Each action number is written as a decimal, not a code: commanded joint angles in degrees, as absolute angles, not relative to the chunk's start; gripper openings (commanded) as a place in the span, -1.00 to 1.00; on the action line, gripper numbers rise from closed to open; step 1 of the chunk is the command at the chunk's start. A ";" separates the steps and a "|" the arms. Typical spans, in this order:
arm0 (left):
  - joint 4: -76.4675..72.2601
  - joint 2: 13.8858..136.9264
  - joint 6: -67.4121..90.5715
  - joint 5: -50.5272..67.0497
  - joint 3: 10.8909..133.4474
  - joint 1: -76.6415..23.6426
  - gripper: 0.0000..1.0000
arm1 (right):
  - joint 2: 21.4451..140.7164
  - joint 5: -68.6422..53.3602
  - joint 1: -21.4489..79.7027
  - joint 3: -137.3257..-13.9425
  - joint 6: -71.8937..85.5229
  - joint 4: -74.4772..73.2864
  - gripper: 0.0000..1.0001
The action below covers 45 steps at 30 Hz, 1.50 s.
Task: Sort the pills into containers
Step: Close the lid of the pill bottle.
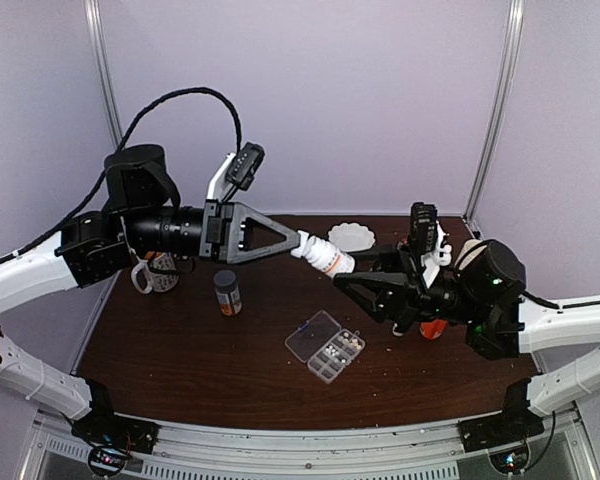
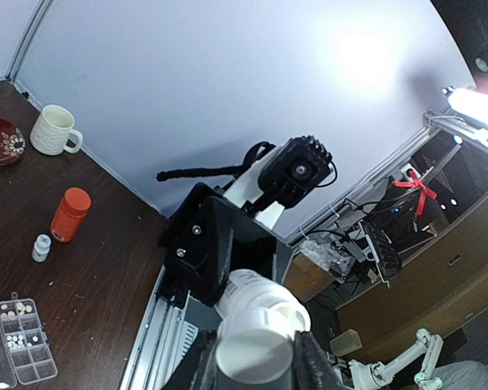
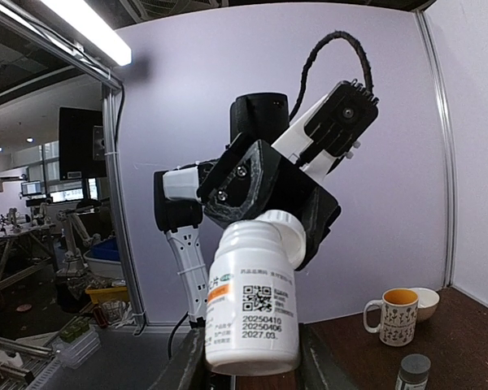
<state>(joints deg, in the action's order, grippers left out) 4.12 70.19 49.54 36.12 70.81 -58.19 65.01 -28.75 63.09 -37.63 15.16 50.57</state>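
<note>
Now holding the white bottle (image 1: 327, 257) mid-frame, left gripper (image 1: 302, 245) clenched on its cap (image 3: 280, 228), right gripper (image 1: 343, 274) grasping its body. Pills (image 1: 345, 345) in the containers (image 1: 309, 337), lower centre. Could spill contents across the bench (image 1: 180, 345) through jerky uncapping.

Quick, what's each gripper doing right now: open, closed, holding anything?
Left gripper: closed on the top end of the white bottle.
Right gripper: closed on the same bottle's body.

White arms (image 1: 20, 280) carry black wrists (image 1: 170, 232) and braided cable (image 1: 180, 95).
</note>
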 commanded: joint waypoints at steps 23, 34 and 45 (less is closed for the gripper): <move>15.44 71.76 46.17 34.35 75.84 -58.92 -0.52 | 63.58 -21.93 65.37 -45.55 -1.84 25.19 -1.00; 18.14 71.33 51.84 31.01 75.96 -58.83 -0.52 | 62.67 -15.23 66.29 -49.60 -13.68 17.39 -1.00; 15.17 71.50 55.25 30.03 74.46 -58.76 -0.49 | 62.32 -6.07 69.67 -50.92 -21.34 16.34 -1.00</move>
<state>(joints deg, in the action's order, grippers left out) 18.61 70.59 53.52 29.98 74.56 -58.17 62.89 -11.42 68.29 -49.36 -17.67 16.12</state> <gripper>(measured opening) 0.287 0.342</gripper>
